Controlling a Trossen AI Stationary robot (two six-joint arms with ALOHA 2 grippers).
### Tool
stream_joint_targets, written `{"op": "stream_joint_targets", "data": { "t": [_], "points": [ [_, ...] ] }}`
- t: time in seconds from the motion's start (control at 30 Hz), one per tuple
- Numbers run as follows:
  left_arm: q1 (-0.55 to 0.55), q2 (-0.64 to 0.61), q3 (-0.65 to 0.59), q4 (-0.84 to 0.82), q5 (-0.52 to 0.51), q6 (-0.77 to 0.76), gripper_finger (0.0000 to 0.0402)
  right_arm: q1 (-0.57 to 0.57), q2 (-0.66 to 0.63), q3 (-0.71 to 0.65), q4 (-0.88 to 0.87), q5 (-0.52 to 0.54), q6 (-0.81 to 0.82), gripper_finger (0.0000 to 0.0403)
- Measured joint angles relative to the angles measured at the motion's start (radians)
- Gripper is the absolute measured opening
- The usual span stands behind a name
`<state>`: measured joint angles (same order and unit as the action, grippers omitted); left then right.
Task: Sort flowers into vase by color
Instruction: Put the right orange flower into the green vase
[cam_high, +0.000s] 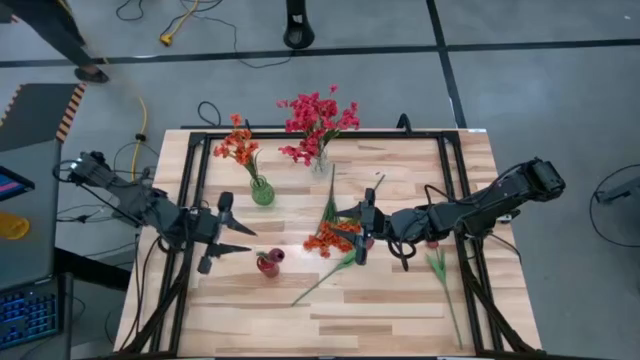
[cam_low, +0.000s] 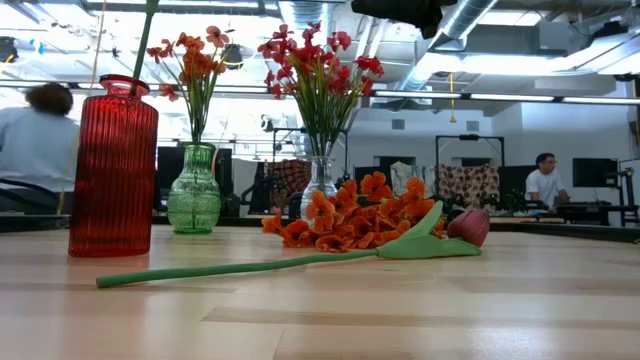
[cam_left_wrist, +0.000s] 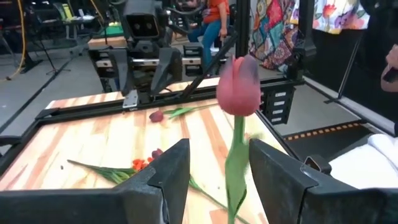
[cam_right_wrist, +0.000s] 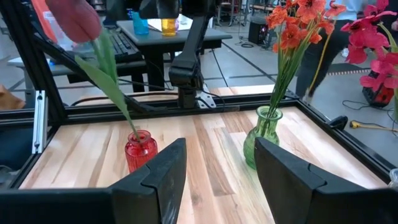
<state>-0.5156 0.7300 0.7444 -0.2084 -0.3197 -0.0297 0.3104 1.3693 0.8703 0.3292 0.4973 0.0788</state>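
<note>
A dark red tulip (cam_left_wrist: 239, 84) stands in the small red vase (cam_right_wrist: 140, 149), its stem (cam_left_wrist: 235, 162) leaning over the rim. My left gripper (cam_high: 248, 240) is open beside the vase, a finger on either side of the stem, apart from it. My right gripper (cam_right_wrist: 217, 180) is open above an orange spray (cam_high: 330, 238) that lies flat on the table. A second tulip (cam_low: 468, 226) lies next to that spray, and a third tulip (cam_high: 440, 265) lies at the right. Orange flowers (cam_high: 238, 150) stand in the green vase (cam_high: 262, 190), and pink-red flowers (cam_high: 318, 118) in the clear vase (cam_high: 320, 162).
The three vases stand in the table's left and far middle. A black metal frame (cam_high: 300, 135) runs along the table's edges. The near part of the table top (cam_high: 360, 320) is bare wood. People sit in the room beyond the table (cam_low: 545, 180).
</note>
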Motion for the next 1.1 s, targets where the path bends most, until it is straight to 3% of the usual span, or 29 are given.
{"op": "stream_joint_targets", "data": {
  "t": [0.37, 0.57, 0.67, 0.87, 1.1],
  "points": [
    [0.000, -0.091, 0.000, -0.142, -0.100, 0.000, 0.0153, -0.096, -0.010, 0.000, -0.142, -0.016, 0.000, 0.0214],
    [0.000, -0.088, -0.032, -0.143, -0.114, -0.006, 0.0153, -0.207, -0.012, 0.088, -0.519, -0.173, 0.002, 0.0214],
    [0.000, -0.092, -0.062, -0.130, -0.137, -0.011, 0.0153, -0.266, -0.011, 0.126, -0.707, -0.193, -0.005, 0.0214],
    [0.000, -0.091, -0.107, -0.128, -0.249, -0.082, 0.0153, -0.393, -0.004, 0.133, -0.924, -0.246, -0.122, 0.0214],
    [0.000, -0.091, -0.137, -0.100, -0.271, -0.111, 0.0153, -0.495, 0.062, 0.133, -0.983, -0.368, -0.312, 0.0214]
  ]
}}
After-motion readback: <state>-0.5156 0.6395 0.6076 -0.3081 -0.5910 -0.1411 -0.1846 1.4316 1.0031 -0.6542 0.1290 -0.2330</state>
